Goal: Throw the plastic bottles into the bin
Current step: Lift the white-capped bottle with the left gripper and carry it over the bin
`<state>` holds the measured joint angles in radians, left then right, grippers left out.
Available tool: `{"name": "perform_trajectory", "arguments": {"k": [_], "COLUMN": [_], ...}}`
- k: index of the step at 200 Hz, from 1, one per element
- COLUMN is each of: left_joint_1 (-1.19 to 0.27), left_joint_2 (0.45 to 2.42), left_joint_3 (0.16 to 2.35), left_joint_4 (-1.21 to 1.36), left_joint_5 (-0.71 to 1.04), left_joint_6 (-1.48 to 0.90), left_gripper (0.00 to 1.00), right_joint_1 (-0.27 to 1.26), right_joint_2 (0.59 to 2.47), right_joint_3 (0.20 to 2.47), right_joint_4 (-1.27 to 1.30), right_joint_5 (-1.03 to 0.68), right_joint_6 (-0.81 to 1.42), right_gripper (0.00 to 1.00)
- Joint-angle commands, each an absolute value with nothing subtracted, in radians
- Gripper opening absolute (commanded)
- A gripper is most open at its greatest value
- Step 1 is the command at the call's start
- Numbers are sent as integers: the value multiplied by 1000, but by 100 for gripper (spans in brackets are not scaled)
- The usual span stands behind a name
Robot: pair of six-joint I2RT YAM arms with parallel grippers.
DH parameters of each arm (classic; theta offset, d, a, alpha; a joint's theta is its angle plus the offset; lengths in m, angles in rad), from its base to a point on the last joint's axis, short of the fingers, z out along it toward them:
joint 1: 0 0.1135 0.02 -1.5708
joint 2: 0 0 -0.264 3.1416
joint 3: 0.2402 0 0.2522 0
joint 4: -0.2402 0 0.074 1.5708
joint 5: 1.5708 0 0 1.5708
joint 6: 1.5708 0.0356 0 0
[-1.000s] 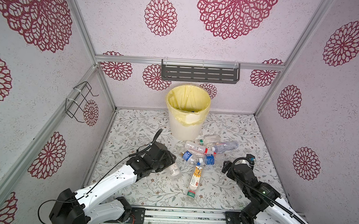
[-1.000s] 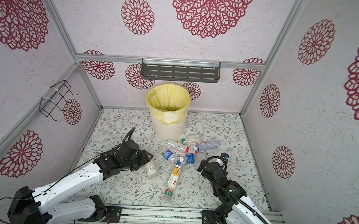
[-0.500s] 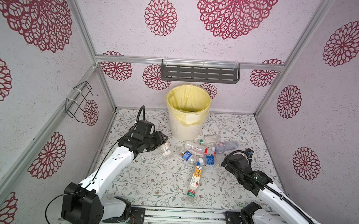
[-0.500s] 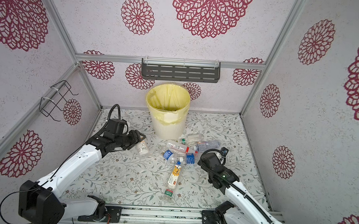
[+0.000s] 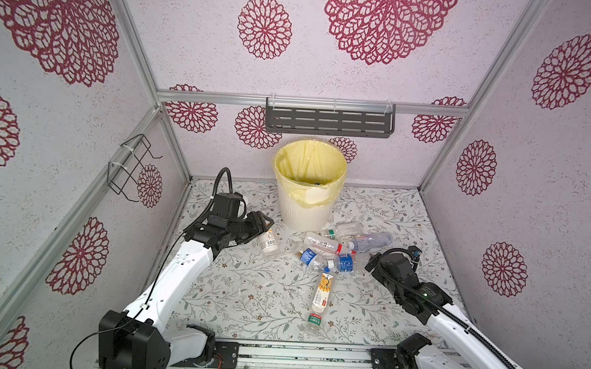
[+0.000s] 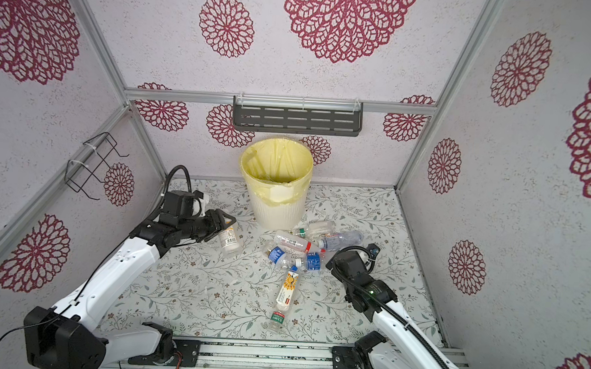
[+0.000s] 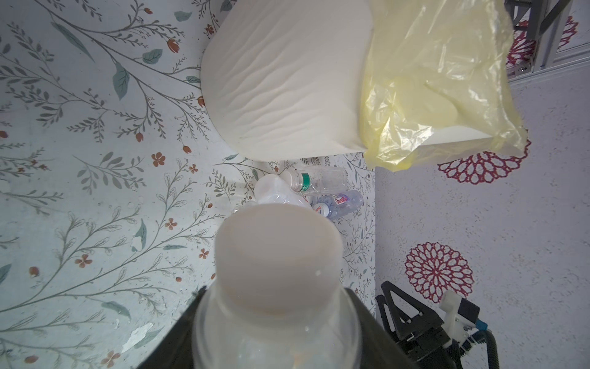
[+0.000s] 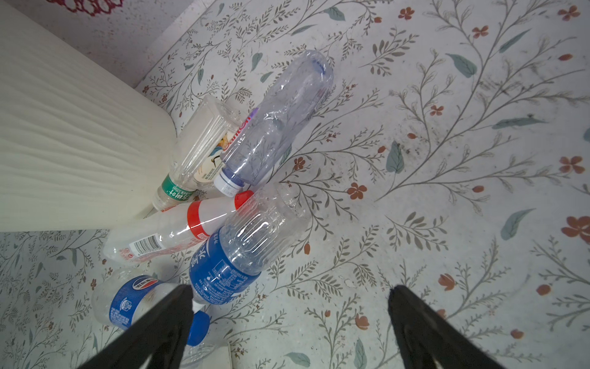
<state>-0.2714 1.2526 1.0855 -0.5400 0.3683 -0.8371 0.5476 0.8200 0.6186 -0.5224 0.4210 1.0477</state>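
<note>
My left gripper [image 5: 265, 227] is shut on a clear plastic bottle [image 5: 269, 242] with a white label, held off the floor left of the bin [image 5: 307, 187]. In the left wrist view that bottle [image 7: 277, 265] fills the space between the dark fingers. The bin is cream-white and ribbed, lined with a yellow bag. Several plastic bottles lie in front of it: a red-labelled one [image 5: 322, 244], two blue-labelled ones [image 5: 343, 263], a bluish clear one [image 5: 371, 240]. My right gripper [image 8: 289, 290] is open over bare floor beside the blue-labelled bottle [image 8: 223, 268].
An orange-labelled bottle [image 5: 324, 287] and a green-labelled one [image 5: 314, 320] lie nearer the front rail. A grey shelf [image 5: 328, 121] hangs on the back wall above the bin. A wire rack [image 5: 132, 166] sticks out from the left wall.
My left gripper has carried its bottle up, back and left from the middle of the floor to beside the bin. My right gripper has edged toward the bottle pile.
</note>
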Motion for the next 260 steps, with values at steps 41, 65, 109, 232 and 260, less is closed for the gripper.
{"name": "perform_trajectory", "arguments": {"k": [41,65,109,232,260], "left_joint_1": [-259,-259,-259,-245,-238], "left_joint_2": [1203,1179,1155,1257,1280], "left_joint_3": [1104,1112,1161,1286,1295], "left_joint_4": [-502,-485,-432,-92,-60], "left_joint_5": [308,289,271,311,305], "left_joint_6": [-882,-930,-968,-993,-1002], "left_gripper": [43,43,44,46,47], "right_joint_1": [542,535,491,428,426], "right_joint_2": [774,788,836,956,936], "right_joint_3": [615,613,605,602,580], "right_joint_4": [-519,-510,-442,-338,-336], "right_joint_5": [395,389,326,281,280], "right_joint_6": [919,837,725,625,640], "right_gripper": [99,99,99,99,99]}}
